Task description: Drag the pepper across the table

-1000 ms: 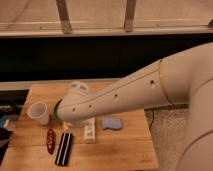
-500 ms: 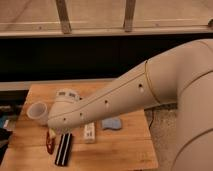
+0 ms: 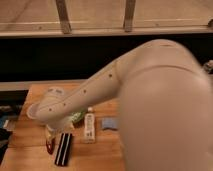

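The pepper (image 3: 49, 146) is a small glossy dark-red piece lying near the front left of the light wooden table (image 3: 30, 150), just left of a black striped bar (image 3: 63, 148). My gripper (image 3: 50, 134) hangs at the end of the white arm, over the pepper. The arm hides the gripper's upper part. I cannot tell whether it touches the pepper.
A white bottle (image 3: 89, 127) lies right of the black bar. A blue object (image 3: 109, 123) lies further right. Something green (image 3: 77, 117) peeks from under the arm. My bulky arm (image 3: 150, 100) covers the table's right side. A dark wall runs behind the table.
The arm has swung forward and fills far more of the view, now covering the white cup. The gripper has come down a little. The pepper and bar have not visibly moved.
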Available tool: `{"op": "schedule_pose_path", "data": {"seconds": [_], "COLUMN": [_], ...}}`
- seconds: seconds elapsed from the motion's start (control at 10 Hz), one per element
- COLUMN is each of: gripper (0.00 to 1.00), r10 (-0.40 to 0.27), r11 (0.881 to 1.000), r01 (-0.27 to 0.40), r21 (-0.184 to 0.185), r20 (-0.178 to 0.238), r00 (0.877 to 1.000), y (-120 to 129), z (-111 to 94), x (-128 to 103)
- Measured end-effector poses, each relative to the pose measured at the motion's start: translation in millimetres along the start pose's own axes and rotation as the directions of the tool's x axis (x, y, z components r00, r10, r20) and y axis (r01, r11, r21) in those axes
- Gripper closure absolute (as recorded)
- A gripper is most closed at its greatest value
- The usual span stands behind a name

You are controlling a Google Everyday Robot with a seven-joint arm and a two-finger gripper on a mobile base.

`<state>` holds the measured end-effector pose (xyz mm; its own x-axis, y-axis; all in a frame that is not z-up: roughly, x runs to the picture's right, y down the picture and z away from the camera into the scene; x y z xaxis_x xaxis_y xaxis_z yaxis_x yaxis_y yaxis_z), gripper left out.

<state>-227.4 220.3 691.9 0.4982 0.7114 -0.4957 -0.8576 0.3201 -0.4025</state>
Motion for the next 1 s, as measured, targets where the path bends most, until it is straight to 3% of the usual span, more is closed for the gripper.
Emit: {"op": "schedule_pose_path", "data": {"seconds": [0.3, 0.6, 1.0], "gripper": [0.34, 0.34, 0.34], "r10": [-0.013, -0.013, -0.025], "r11": [0.999, 0.995, 0.989], "r01": [0.011, 0.010, 0.023], "r21": [-0.040, -0.104, -0.146], "r20": [-0.053, -0.031, -0.012], "r00": [0.999, 0.999, 1.000], "y": [19, 44, 70], "z": [27, 34, 46], "x": [-8, -5, -21]}}
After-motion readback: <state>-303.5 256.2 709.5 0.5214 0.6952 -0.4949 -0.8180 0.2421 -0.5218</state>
